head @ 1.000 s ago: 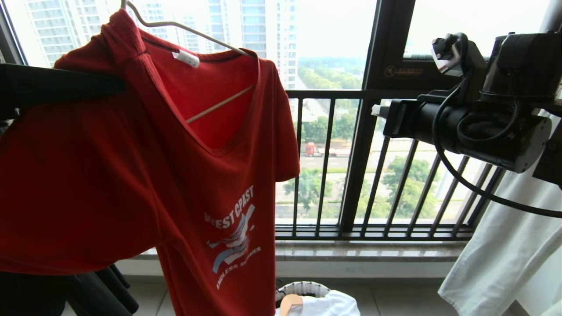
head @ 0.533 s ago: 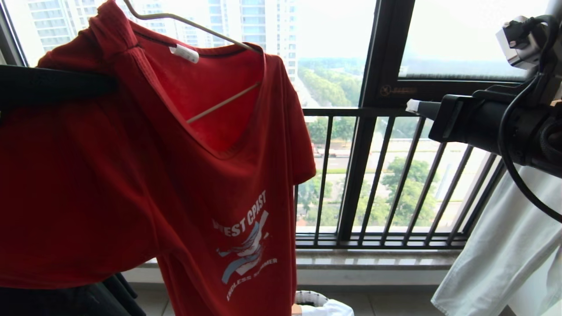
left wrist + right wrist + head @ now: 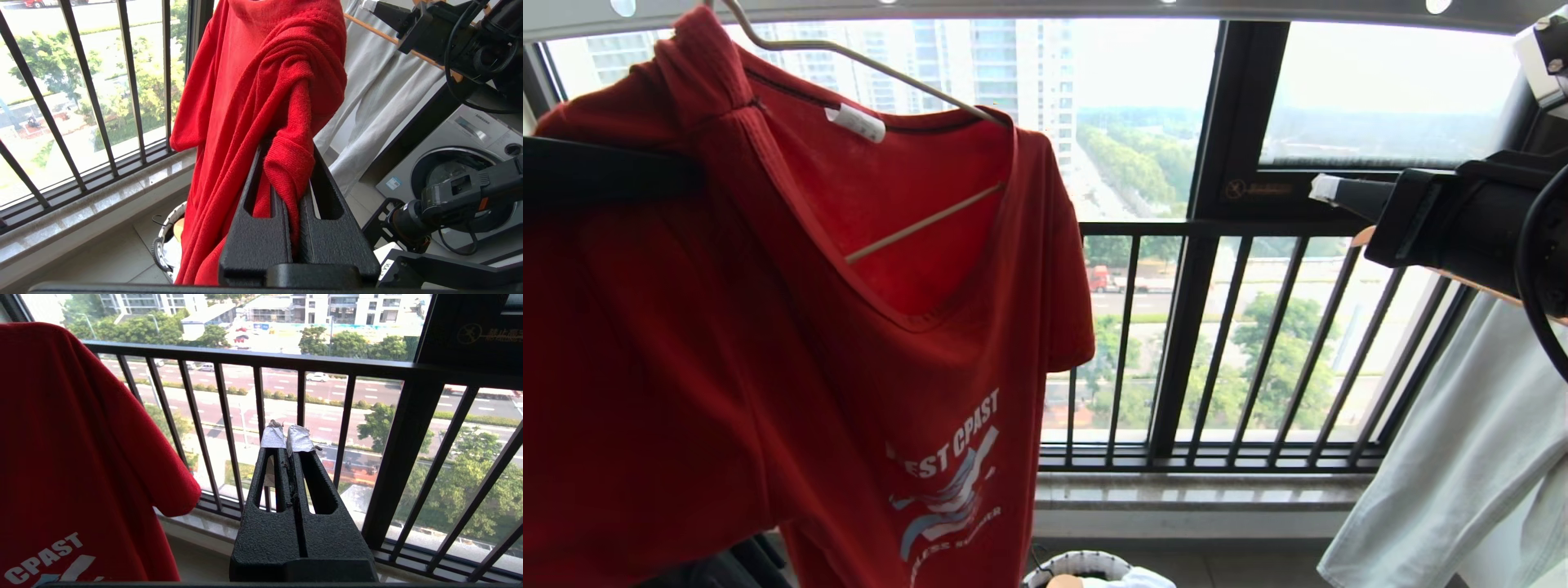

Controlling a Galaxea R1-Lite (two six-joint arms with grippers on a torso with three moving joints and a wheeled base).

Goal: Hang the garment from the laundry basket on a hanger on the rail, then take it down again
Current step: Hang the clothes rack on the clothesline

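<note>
- my left gripper [image 3: 286, 163] clamps the red garment's [image 3: 768, 367] bunched shoulder, on the hanger [image 3: 882, 65] under the rail [image 3: 1045, 8].
- my right gripper [image 3: 286, 437] is pinched empty.
- best lift slowly, keeping the hook upright.

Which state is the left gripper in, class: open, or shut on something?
Shut on the garment. In the left wrist view the left gripper has its black fingers pressed together with a bunched fold of red fabric pinched between them.
</note>
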